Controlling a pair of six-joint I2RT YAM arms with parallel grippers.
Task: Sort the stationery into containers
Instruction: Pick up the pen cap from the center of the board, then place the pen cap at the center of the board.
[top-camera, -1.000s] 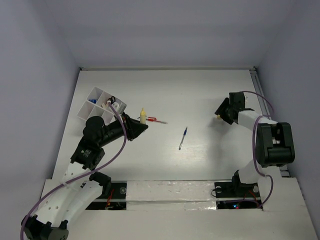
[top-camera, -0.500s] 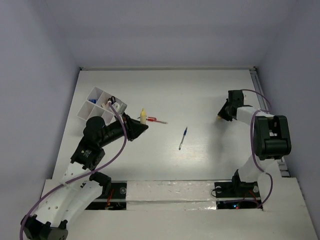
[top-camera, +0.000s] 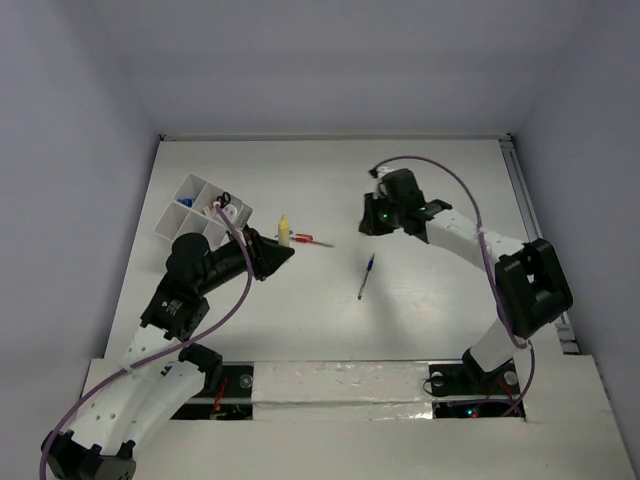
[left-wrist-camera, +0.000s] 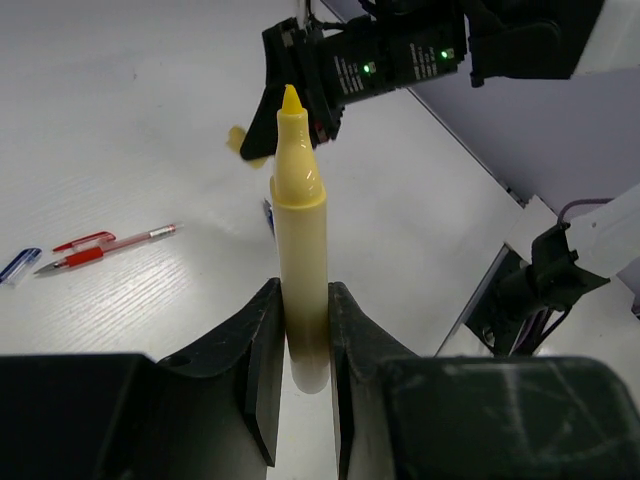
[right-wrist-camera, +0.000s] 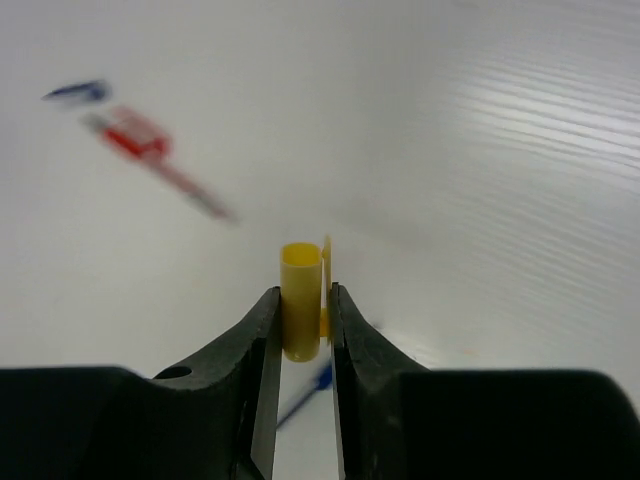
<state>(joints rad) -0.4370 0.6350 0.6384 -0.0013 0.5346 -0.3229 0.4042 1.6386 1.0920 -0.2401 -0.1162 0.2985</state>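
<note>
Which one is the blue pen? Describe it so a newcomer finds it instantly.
Looking down on the white table, go to its middle. The blue pen lies there alone, slanted, nothing touching it. The only other loose pen, the red pen to its left, is red instead.

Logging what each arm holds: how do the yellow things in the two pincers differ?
The left pincer grips a long, pale yellow marker with a bare pointed tip; the right pincer grips a short, hollow, deeper yellow cap with a side clip. The marker sticks far out past its pincer; the cap barely clears its own. Both are yellow and firmly clamped.
</note>
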